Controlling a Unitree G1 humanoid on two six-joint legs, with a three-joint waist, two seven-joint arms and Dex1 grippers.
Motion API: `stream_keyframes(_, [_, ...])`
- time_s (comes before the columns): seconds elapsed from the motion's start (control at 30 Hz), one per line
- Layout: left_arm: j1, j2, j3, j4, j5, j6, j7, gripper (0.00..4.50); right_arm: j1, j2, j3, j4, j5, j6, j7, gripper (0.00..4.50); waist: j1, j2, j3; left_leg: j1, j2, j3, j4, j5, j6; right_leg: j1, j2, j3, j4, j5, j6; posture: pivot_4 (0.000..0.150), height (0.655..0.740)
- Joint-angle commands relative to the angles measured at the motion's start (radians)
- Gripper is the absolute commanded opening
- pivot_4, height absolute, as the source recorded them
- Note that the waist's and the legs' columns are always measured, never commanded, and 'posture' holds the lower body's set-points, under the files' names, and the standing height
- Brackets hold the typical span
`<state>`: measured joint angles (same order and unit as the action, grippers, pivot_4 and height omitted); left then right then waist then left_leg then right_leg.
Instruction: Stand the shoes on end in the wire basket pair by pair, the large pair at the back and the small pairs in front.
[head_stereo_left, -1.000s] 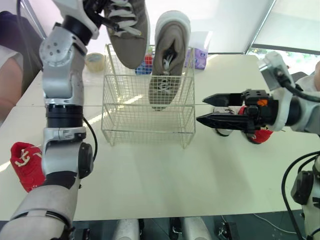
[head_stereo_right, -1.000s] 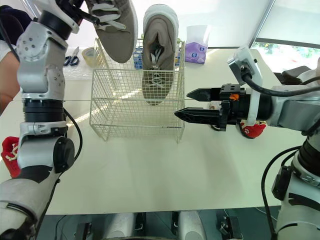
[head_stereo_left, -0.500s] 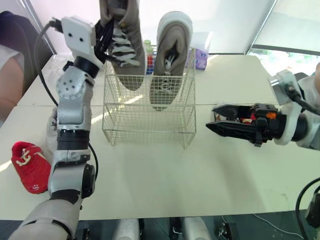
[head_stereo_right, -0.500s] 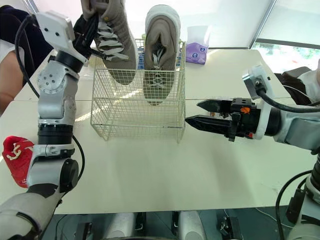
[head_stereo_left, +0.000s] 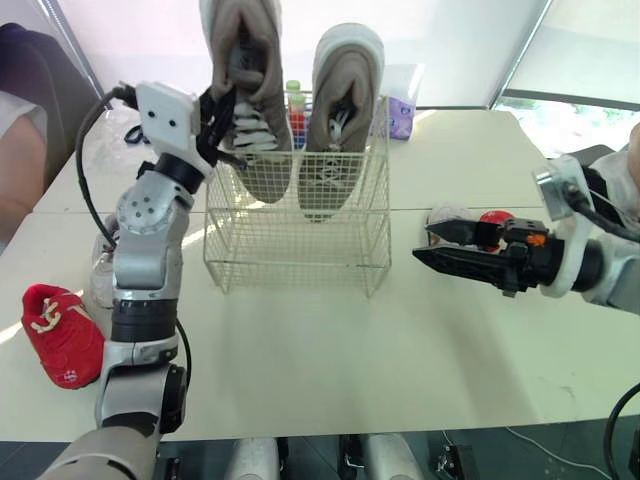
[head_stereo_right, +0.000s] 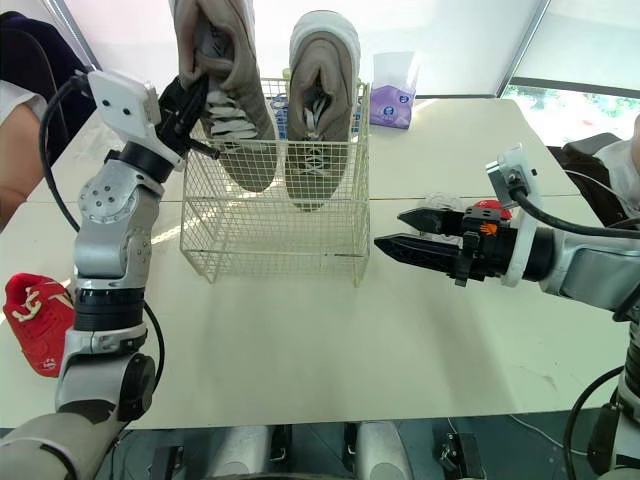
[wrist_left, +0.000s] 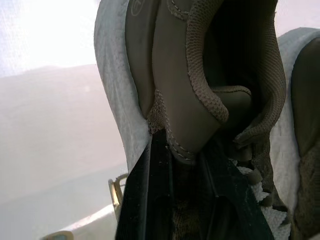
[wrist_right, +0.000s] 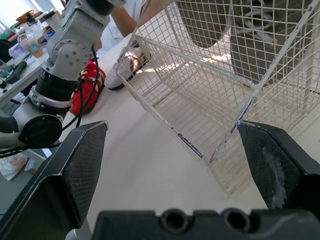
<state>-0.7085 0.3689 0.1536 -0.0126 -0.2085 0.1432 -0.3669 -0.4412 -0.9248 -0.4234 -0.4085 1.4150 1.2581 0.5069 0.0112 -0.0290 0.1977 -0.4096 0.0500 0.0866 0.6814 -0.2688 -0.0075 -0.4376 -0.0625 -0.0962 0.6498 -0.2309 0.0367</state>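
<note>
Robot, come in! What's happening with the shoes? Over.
Left gripper shut on grey shoe, toe down in wire basket beside second grey shoe. Right gripper open, beside basket. Nothing blocking.

The two head views look forward and down from above the near edge of the table (head_stereo_left: 330, 360), set side by side, and share the wire basket (head_stereo_left: 296, 245) at middle distance with both arms. The left wrist view sits hard against the side of the grey shoe (wrist_left: 200, 100). The right wrist view looks low across the tabletop, out between the fingers of the right gripper (head_stereo_right: 389, 229), at the basket's near corner
</note>
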Motion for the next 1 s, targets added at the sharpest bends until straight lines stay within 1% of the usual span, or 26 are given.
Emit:
stream_keyframes(0.03, [0.025, 0.018, 0.028, -0.097, -0.033, 0.064, 0.012, 2.37, 0.003, -0.018, 0.007, -0.008, -0.015, -0.038, 0.018, 4.50, 0.002, 0.000, 0.000, 0.000, 0.000, 0.000, 0.000, 0.000, 0.000, 0.000, 0.000, 0.000, 0.000, 0.000, 0.000, 0.150, 0.7400])
stream_keyframes(0.1, [0.033, 0.014, 0.056, -0.148, -0.075, 0.121, 0.033, 3.50, 0.003, -0.018, 0.020, -0.005, -0.027, -0.050, 0.027, 4.50, 0.002, 0.000, 0.000, 0.000, 0.000, 0.000, 0.000, 0.000, 0.000, 0.000, 0.000, 0.000, 0.000, 0.000, 0.000, 0.150, 0.7400])
stream_keyframes(0.13, [0.034, 0.015, 0.069, -0.168, -0.091, 0.146, 0.042, 3.99, 0.004, -0.018, 0.027, -0.003, -0.034, -0.055, 0.031, 4.50, 0.002, 0.000, 0.000, 0.000, 0.000, 0.000, 0.000, 0.000, 0.000, 0.000, 0.000, 0.000, 0.000, 0.000, 0.000, 0.150, 0.7400])
stream_keyframes(0.27, [0.062, 0.054, 0.096, -0.282, -0.149, 0.253, 0.035, 3.99, 0.004, -0.017, 0.052, 0.009, -0.061, -0.075, 0.053, 4.50, 0.002, 0.000, 0.000, 0.000, 0.000, -0.001, 0.000, 0.000, 0.000, 0.000, 0.000, 0.000, -0.001, 0.000, 0.000, 0.150, 0.7400])
stream_keyframes(0.4, [0.110, 0.110, 0.164, -0.442, -0.301, 0.438, 0.041, 3.99, 0.009, -0.015, 0.076, 0.011, -0.103, -0.101, 0.094, 4.50, 0.001, 0.000, 0.000, 0.000, 0.000, -0.001, 0.000, 0.000, 0.000, 0.000, 0.000, 0.000, -0.001, 0.000, 0.000, 0.150, 0.7400])
stream_keyframes(0.47, [0.140, 0.153, 0.259, -0.502, -0.465, 0.566, 0.042, 3.99, 0.005, -0.003, 0.074, 0.019, -0.123, -0.128, 0.106, 4.50, 0.000, 0.000, 0.000, 0.000, 0.000, -0.001, 0.000, 0.000, 0.000, 0.000, 0.000, 0.000, -0.001, 0.000, 0.000, 0.150, 0.7400])
stream_keyframes(0.53, [0.187, 0.235, 0.356, -0.528, -0.638, 0.683, -0.005, 3.99, -0.014, 0.024, 0.073, 0.048, -0.161, -0.171, 0.086, 4.50, -0.007, 0.000, 0.000, 0.000, 0.001, -0.001, 0.000, 0.000, 0.000, 0.000, 0.000, 0.000, 0.000, 0.000, 0.000, 0.150, 0.7400])
stream_keyframes(0.6, [0.241, 0.352, 0.445, -0.502, -0.813, 0.787, -0.100, 4.50, -0.048, 0.069, 0.068, 0.091, -0.192, -0.225, 0.057, 4.50, -0.008, 0.000, 0.000, 0.001, 0.001, 0.000, 0.000, 0.000, 0.000, 0.000, 0.001, 0.000, 0.000, 0.000, 0.000, 0.150, 0.7400])
stream_keyframes(0.67, [0.299, 0.437, 0.490, -0.469, -0.908, 0.856, -0.168, 4.50, -0.077, 0.118, 0.059, 0.143, -0.266, -0.306, 0.020, 4.50, -0.009, 0.001, 0.000, 0.001, 0.001, -0.001, 0.000, 0.000, -0.001, 0.000, 0.001, 0.000, 0.000, 0.000, 0.000, 0.150, 0.7400])
stream_keyframes(0.7, [0.358, 0.455, 0.481, -0.499, -0.935, 0.871, -0.196, 4.50, -0.060, 0.124, 0.064, 0.139, -0.332, -0.355, 0.012, 4.50, -0.007, 0.002, 0.000, 0.001, 0.001, -0.001, 0.000, 0.000, -0.001, 0.000, 0.001, 0.000, 0.000, -0.001, 0.000, 0.150, 0.7400])
stream_keyframes(0.8, [0.492, 0.453, 0.425, -0.622, -0.993, 0.876, -0.203, 4.50, 0.009, 0.144, 0.078, 0.122, -0.523, -0.488, -0.051, 4.50, 0.009, 0.004, -0.001, 0.001, -0.001, -0.001, 0.000, 0.000, 0.000, 0.001, -0.001, 0.000, -0.002, -0.001, 0.001, 0.150, 0.7400])
stream_keyframes(0.87, [0.546, 0.449, 0.396, -0.680, -1.010, 0.861, -0.192, 4.50, 0.064, 0.168, 0.079, 0.098, -0.587, -0.535, -0.077, 4.50, 0.017, 0.004, -0.001, 0.000, -0.002, -0.002, 0.001, -0.001, 0.000, 0.003, -0.001, 0.001, -0.004, -0.002, 0.002, 0.150, 0.7400])
stream_keyframes(0.93, [0.617, 0.399, 0.355, -0.746, -1.029, 0.833, -0.147, 4.50, 0.177, 0.287, 0.063, 0.030, -0.651, -0.582, -0.217, 4.50, 0.019, 0.004, -0.003, 0.000, -0.002, -0.002, 0.001, -0.001, 0.000, 0.003, -0.001, 0.002, -0.004, -0.002, 0.002, 0.150, 0.7400])
stream_keyframes(1.0, [0.676, 0.339, 0.300, -0.805, -1.023, 0.801, -0.095, 4.50, 0.279, 0.375, 0.077, -0.019, -0.718, -0.624, -0.295, 4.50, 0.021, 0.007, -0.005, 0.001, -0.002, -0.002, 0.000, -0.001, 0.000, 0.004, -0.001, 0.002, -0.004, -0.002, 0.002, 0.150, 0.7400])
